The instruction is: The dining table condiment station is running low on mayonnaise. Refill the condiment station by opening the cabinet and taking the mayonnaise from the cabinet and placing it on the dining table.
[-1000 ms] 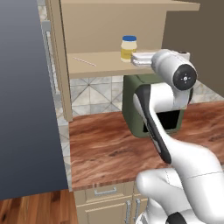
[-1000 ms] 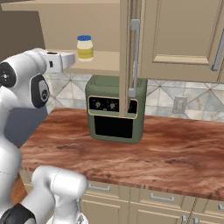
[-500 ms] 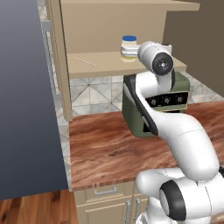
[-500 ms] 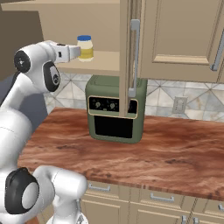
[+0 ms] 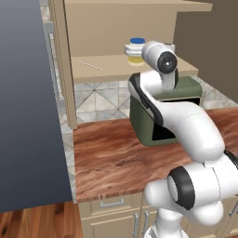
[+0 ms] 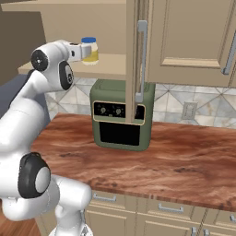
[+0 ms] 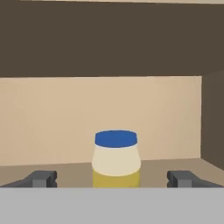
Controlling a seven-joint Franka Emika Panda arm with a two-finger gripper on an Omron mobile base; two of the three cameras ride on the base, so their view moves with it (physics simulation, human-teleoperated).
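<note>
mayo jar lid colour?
Blue lid on the mayonnaise; clearest in the hand view.

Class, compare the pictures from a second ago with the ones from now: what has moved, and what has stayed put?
The arm has swung toward the open cabinet, bringing its end effector up to the mayonnaise with the fingers open on either side of the jar. Nothing has been gripped yet. The jar stays upright on the shelf; the green oven and counter are unchanged.

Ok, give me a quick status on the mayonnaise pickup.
End effector open, level with the shelf. Mayonnaise upright in the open cabinet, centred between the fingers, not gripped. Nothing in the way.
</note>
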